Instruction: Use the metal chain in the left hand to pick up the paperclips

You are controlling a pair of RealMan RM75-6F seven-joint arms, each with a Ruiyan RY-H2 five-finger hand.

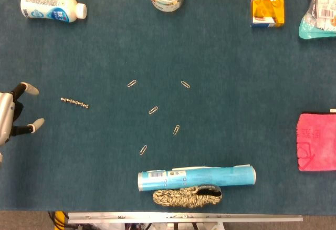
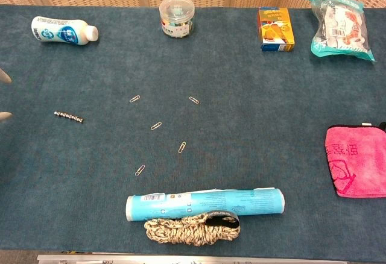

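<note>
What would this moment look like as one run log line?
left robot hand: open, beside metal chain | chain: on table, untouched | paperclips: five, scattered, not yet picked up | right robot hand: not in view

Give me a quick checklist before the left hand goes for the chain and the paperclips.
1. Metal chain in the left hand: not ok, it lies on the table beside the hand.
2. Left hand free to grasp: ok, fingers apart, holding nothing.
3. Path to the chain clear: ok, bare cloth between them.
4. Paperclips reachable: ok, five lie loose and apart mid-table.
5. Right hand out of the way: cannot tell, neither view shows it.
</note>
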